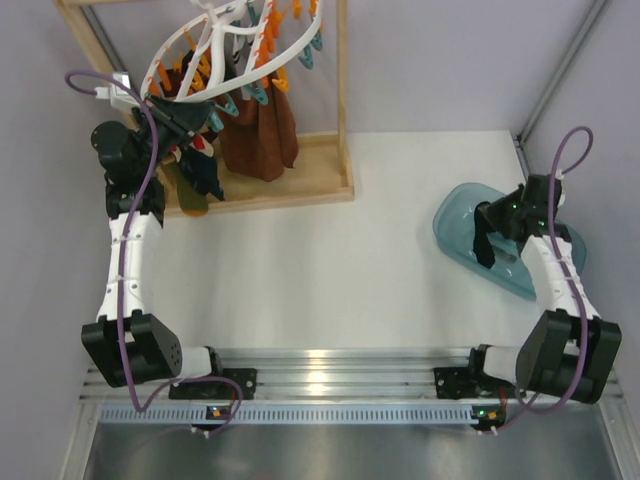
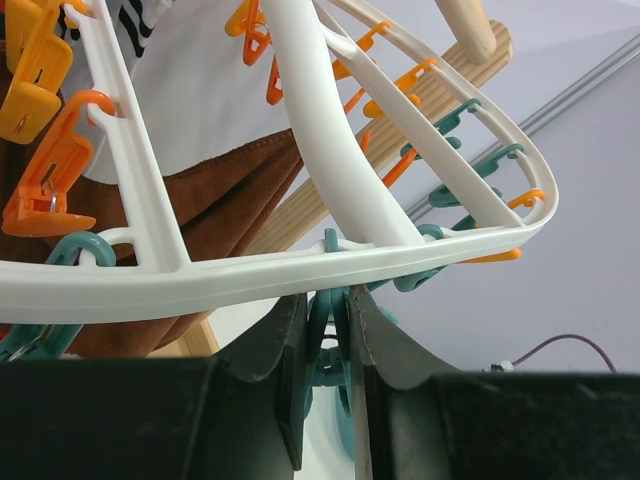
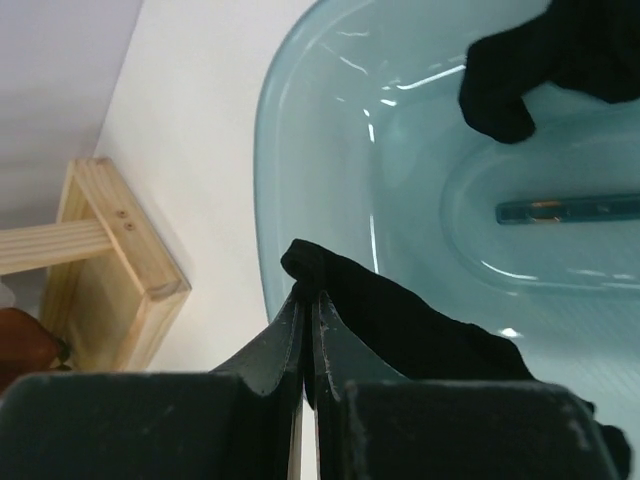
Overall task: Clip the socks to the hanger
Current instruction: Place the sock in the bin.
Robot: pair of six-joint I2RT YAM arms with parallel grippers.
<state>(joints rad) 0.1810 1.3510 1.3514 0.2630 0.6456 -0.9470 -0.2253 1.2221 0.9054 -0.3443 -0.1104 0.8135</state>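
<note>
Your left gripper (image 2: 327,300) squeezes teal plastic clip (image 2: 320,340) under round white plastic hanger (image 2: 250,270), likely opening it; right gripper (image 3: 305,300) clamps black fabric sock (image 3: 400,320).

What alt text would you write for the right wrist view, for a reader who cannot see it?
The right gripper is shut on a black sock at the rim of a translucent teal tray. A second black sock lies deeper in the tray, and a wooden frame corner stands at left.
</note>
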